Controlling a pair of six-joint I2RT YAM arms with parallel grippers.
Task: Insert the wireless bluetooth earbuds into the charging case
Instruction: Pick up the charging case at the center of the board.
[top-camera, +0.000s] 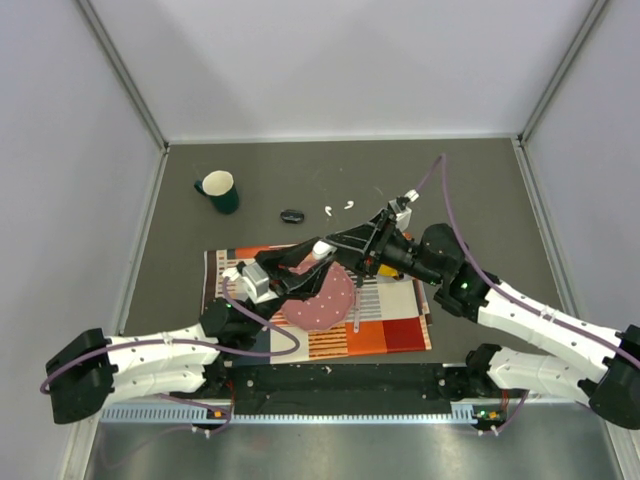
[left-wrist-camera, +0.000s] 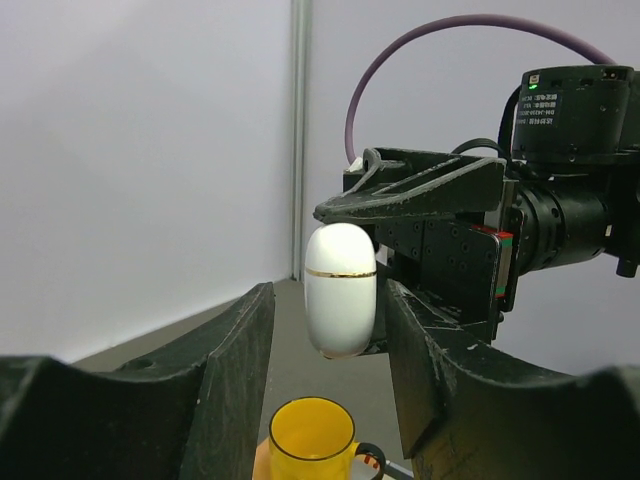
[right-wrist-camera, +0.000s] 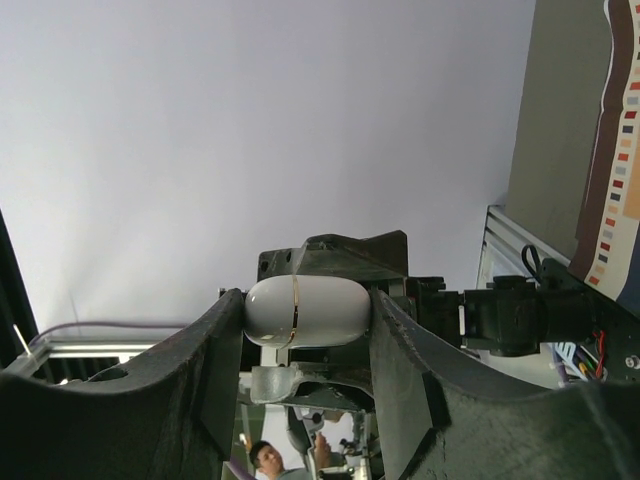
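Observation:
The charging case (top-camera: 321, 248), a white rounded box with a thin gold seam, hangs in the air over the mat. My right gripper (right-wrist-camera: 305, 305) is shut on the case (right-wrist-camera: 305, 310), with a finger pressed against each end. My left gripper (left-wrist-camera: 330, 300) stands open around the same case (left-wrist-camera: 340, 290), with a gap showing on both sides. In the top view the left gripper (top-camera: 300, 257) and right gripper (top-camera: 335, 243) meet nose to nose. The two earbuds (top-camera: 328, 211) (top-camera: 348, 204) lie on the grey table behind them, apart from both grippers.
A black oval object (top-camera: 292, 216) lies left of the earbuds, and a dark green mug (top-camera: 218, 190) stands at the back left. A striped mat (top-camera: 385, 325) carries a pink round plate (top-camera: 320, 298). A yellow mug (left-wrist-camera: 312, 440) sits below the right gripper.

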